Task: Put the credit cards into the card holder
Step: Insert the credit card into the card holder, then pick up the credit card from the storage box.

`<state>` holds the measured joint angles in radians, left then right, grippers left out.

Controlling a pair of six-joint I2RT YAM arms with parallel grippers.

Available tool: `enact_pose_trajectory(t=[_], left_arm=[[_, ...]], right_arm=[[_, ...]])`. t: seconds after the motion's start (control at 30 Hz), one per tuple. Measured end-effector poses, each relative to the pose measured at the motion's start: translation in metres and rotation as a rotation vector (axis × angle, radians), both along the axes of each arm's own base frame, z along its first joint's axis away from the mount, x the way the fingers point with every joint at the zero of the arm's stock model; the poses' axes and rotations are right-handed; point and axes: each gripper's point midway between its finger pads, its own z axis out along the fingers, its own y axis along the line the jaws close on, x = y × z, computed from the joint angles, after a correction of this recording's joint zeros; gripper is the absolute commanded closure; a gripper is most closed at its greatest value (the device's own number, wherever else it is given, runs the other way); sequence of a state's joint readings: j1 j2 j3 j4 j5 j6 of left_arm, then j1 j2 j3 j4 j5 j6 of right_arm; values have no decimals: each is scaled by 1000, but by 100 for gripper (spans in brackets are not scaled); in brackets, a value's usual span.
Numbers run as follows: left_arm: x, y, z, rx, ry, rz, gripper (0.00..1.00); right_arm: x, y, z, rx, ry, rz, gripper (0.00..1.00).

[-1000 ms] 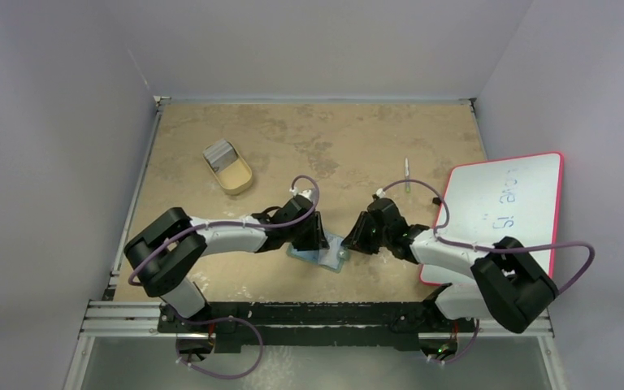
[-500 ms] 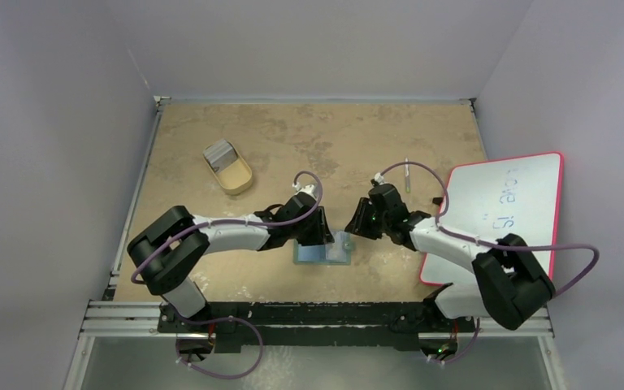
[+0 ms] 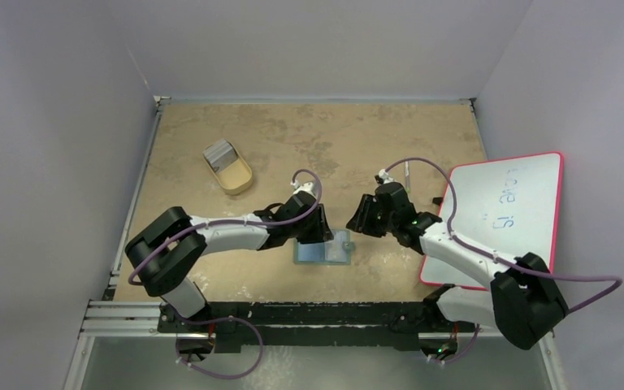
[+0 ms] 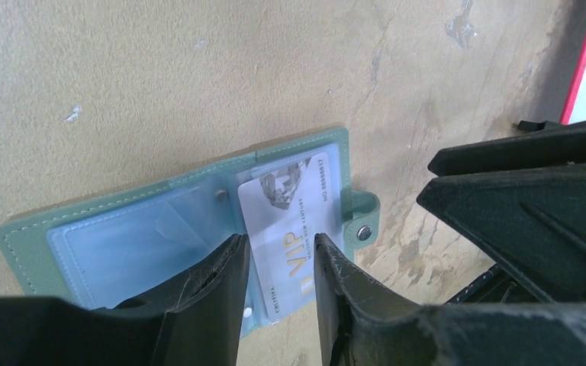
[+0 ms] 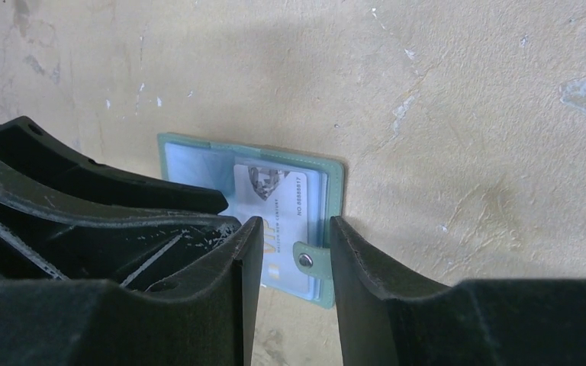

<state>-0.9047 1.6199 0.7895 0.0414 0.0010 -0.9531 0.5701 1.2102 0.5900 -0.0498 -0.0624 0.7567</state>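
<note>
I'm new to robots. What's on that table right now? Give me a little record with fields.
wallet: open flat, clear pockets up
VIP card: lying on the half with the snap tab; fully pocketed or not, cannot tell
left end effector: over the card, jaws apart, holding nothing
right end effector: by the snap tab, jaws apart, empty
tray: far left, spare cards stacked in its far end
whiteboard: right edge of table

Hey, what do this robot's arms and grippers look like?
The left arm and right arm are white links between bulky black joints, each trailed by a looping purple cable. The left gripper and right gripper have matte black, wedge-shaped fingers with scuffed edges.
</note>
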Motion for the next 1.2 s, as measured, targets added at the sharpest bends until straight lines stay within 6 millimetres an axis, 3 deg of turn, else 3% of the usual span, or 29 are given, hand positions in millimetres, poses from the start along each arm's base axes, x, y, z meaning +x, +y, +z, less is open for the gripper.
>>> enact_pose_trajectory(t=[0.23,0.5,0.6,0.87,0.97,1.2], left_arm=[[14,2,14,59,-59,1,55],[54,31,76,259,-264,-44,49],[79,57,97,373,-327,-51,48],[139,174,131,738,-385,11,47],[151,206,133,847,-394,-27,49],[175,252,119,999,-382,-155,47]], right_arm=[[-4,-2,5,-5,-10,16,59],[-5,-3,32,35,-90,28,59],[-7,-5,39,39,-110,34,59],[-10,-9,54,25,-133,47,59],[-11,-11,61,15,-145,50,59],[-10,-19,77,-11,-175,37,59]])
